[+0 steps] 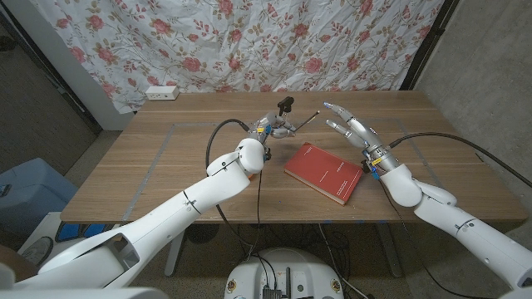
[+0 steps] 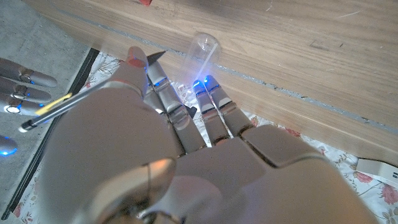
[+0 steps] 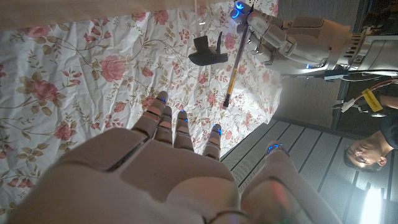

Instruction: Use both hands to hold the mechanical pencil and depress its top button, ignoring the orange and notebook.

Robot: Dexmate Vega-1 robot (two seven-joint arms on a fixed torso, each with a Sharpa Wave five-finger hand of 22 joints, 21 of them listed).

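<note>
Two hands up above the tabletop: the left hand grips the mechanical pencil at its lower end, raised over the far middle, the shaft slanting up toward the right hand. The right hand holds nothing, fingers spread, near the pencil's free tip but apart. Red notebook lies on the wood between the arms.
</note>
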